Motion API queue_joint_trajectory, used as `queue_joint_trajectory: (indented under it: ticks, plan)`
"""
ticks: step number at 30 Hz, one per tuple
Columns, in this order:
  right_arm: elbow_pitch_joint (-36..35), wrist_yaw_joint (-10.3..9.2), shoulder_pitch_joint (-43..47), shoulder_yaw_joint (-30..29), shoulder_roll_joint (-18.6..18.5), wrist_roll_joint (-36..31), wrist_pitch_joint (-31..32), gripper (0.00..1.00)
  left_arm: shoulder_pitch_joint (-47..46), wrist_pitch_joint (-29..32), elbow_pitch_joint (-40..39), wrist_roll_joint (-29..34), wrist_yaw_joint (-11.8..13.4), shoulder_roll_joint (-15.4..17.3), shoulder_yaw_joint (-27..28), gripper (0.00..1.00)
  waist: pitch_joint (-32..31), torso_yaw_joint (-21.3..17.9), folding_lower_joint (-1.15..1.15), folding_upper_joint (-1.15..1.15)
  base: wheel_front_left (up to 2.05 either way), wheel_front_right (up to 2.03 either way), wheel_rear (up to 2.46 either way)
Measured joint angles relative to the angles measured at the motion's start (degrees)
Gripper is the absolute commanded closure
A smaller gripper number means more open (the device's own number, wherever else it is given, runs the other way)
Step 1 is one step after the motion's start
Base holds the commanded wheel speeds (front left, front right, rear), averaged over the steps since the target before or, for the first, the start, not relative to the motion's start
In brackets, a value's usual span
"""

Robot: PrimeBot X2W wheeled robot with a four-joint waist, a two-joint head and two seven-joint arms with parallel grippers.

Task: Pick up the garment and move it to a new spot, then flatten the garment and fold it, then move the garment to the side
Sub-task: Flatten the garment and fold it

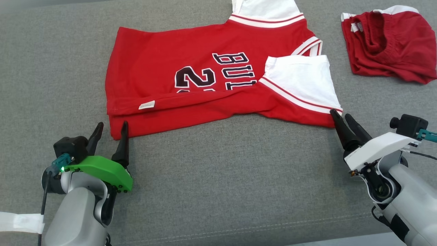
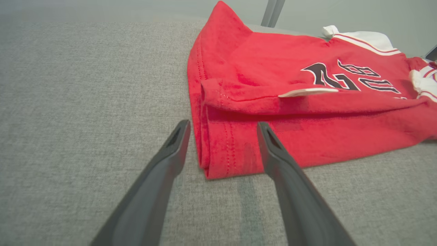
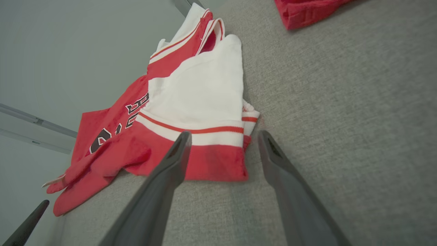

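Currently, red-and-white fabric jersey with black lettering (image 1: 191,78) lies partly folded at upper centre of head frame on grey woven surface (image 1: 218,177), left gripper (image 1: 113,123) lower left, right gripper (image 1: 339,113) lower right, both spread wide and empty at its near corners.

The shirt (image 1: 205,78) lies spread on the worktop (image 1: 218,171), its near edge folded over onto itself. The shorts (image 1: 389,44) lie right of the shirt, apart from it. The left gripper (image 1: 113,124) sits at the shirt's near left corner, and the right gripper (image 1: 340,113) at its near right corner.
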Motion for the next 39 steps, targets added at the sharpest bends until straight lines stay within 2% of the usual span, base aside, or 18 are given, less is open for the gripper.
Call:
queue_joint_trajectory:
  ticks: [10, 20, 21, 22, 23, 24, 25, 39]
  plan:
    - [3.09, 0.0, -2.22, 1.09, 1.94, 1.16, 0.05, 0.0, -0.05, 1.94, 1.99, -1.45, -0.36, -0.29, 0.44, 0.0, 1.5, 0.64, 0.0, 0.0, 0.0, 0.0, 0.0]
    - [4.33, 0.0, -4.02, 2.54, 2.12, 2.36, 1.2, 0.0, -0.6, 3.42, 2.69, -3.23, -0.48, -0.62, 0.16, 0.0, 2.16, 0.78, 0.0, 0.0, 0.0, 0.0, 0.0]
    - [4.32, 0.0, -4.32, 2.74, 2.12, 2.61, 1.57, 0.09, -0.78, 3.49, 2.66, -3.47, -0.48, -0.65, 0.07, 0.1, 2.23, 0.76, 0.0, 0.0, 0.0, 0.0, 0.0]
    - [4.28, 0.0, -4.56, 2.91, 2.19, 2.67, 1.66, 0.51, -0.95, 3.72, 2.64, -3.64, -0.49, -0.73, 0.01, 0.37, 2.3, 0.74, 0.0, 0.0, 0.0, 0.0, 0.0]
    - [4.28, 0.0, -4.73, 3.04, 2.3, 2.67, 1.82, 0.66, -1.09, 3.76, 2.61, -3.64, -0.49, -0.75, -0.08, 0.56, 2.35, 0.72, 0.0, 0.0, 0.0, 0.0, 0.0]
    - [4.28, 0.0, -4.83, 3.18, 2.38, 2.68, 2.01, 1.0, -1.23, 3.76, 2.6, -3.64, -0.49, -0.76, -0.15, 0.85, 2.4, 0.71, 0.0, 0.0, 0.0, 0.0, 0.0]
    - [4.28, 0.0, -4.97, 3.34, 2.44, 2.74, 2.09, 1.0, -1.3, 3.89, 2.6, -3.64, -0.53, -0.77, -0.23, 1.0, 2.42, 0.69, 0.0, 0.0, 0.0, 0.0, 0.0]
    - [3.89, 0.0, -5.07, 4.98, 2.65, 4.2, 2.56, 1.0, -1.21, 3.31, 2.78, -3.68, -1.0, -0.54, -0.67, 1.0, 0.31, 0.67, 0.0, 0.0, 0.0, 0.0, 0.0]
